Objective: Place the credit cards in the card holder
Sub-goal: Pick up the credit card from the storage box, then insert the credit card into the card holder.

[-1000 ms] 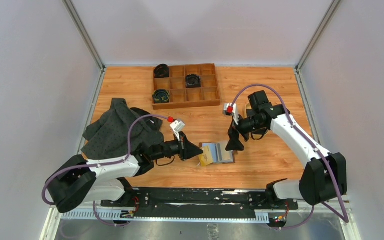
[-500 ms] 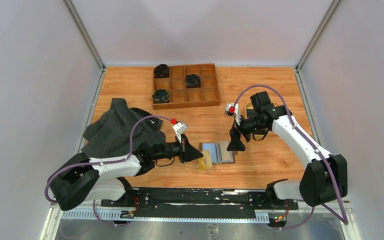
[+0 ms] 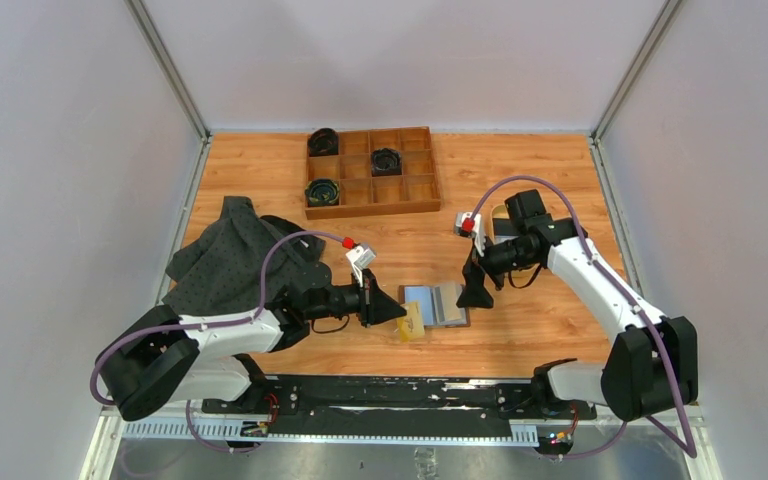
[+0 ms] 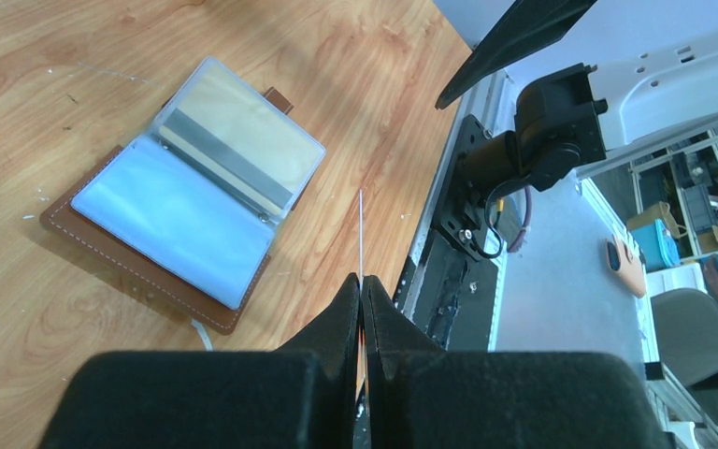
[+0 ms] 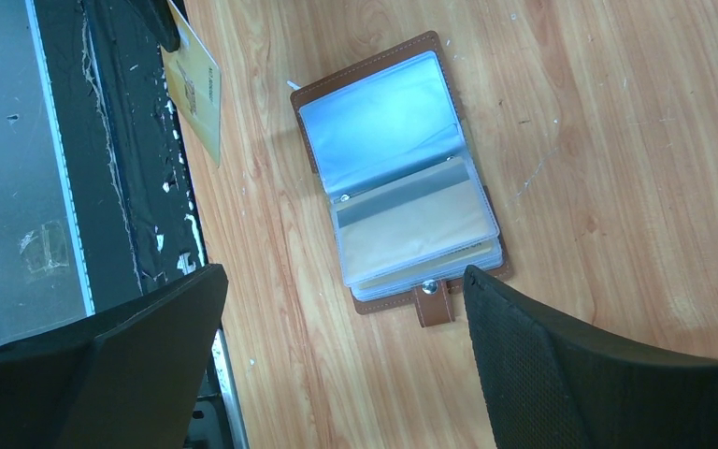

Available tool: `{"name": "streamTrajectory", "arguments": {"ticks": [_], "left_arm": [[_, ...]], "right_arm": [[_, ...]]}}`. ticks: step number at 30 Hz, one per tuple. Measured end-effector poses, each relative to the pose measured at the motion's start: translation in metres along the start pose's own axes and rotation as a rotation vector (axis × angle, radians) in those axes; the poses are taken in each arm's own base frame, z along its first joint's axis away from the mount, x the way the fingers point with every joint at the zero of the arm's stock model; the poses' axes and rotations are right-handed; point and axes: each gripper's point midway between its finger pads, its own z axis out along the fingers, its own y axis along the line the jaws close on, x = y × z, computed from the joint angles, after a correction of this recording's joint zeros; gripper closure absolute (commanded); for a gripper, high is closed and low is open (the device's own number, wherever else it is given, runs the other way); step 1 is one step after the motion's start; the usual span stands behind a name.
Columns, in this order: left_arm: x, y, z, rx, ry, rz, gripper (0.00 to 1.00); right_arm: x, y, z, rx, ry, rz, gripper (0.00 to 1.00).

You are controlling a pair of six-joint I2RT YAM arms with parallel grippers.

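The brown leather card holder (image 3: 438, 304) lies open on the table, its pale blue and clear sleeves (image 5: 383, 140) facing up. A gold card (image 5: 418, 232) shows inside one clear sleeve. My left gripper (image 3: 392, 308) is shut on a yellow credit card (image 3: 412, 320), just left of the holder and near its front corner. In the left wrist view that card (image 4: 361, 234) appears edge-on as a thin line rising from the shut gripper (image 4: 362, 282). My right gripper (image 3: 476, 292) hangs open just right of the holder, with nothing between its fingers (image 5: 570, 355).
A wooden compartment tray (image 3: 415, 170) with dark coiled items stands at the back centre. A dark grey cloth (image 3: 228, 255) lies crumpled at the left. The black mounting rail (image 3: 400, 392) runs along the near table edge, in front of the held card.
My right gripper has drifted a little right and toward the near edge, off the holder's right side, still open. The left gripper and its card have barely shifted.
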Motion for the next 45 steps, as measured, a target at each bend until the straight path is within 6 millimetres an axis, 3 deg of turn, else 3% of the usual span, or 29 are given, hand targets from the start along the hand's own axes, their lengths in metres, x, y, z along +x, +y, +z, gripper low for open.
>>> {"name": "streamTrajectory", "arguments": {"ticks": [14, 27, 33, 42, 45], "left_arm": [[-0.009, -0.008, -0.005, 0.011, -0.036, -0.003, 1.0], [0.007, 0.007, -0.01, -0.036, -0.036, -0.034, 1.0], [0.011, 0.014, -0.006, -0.051, -0.028, -0.046, 1.0], [0.027, 0.032, 0.013, -0.05, -0.003, -0.116, 1.0], [0.023, 0.036, 0.023, -0.043, -0.015, -0.13, 1.0]], "right_arm": [[0.004, 0.003, 0.005, -0.021, -0.016, 0.012, 0.0], [0.013, -0.004, 0.012, -0.026, 0.023, 0.118, 0.0], [0.008, -0.006, 0.008, -0.003, 0.007, 0.087, 0.0], [0.037, -0.021, 0.026, -0.015, 0.117, 0.248, 0.0], [0.041, -0.028, 0.029, -0.004, 0.14, 0.282, 0.0]]}}
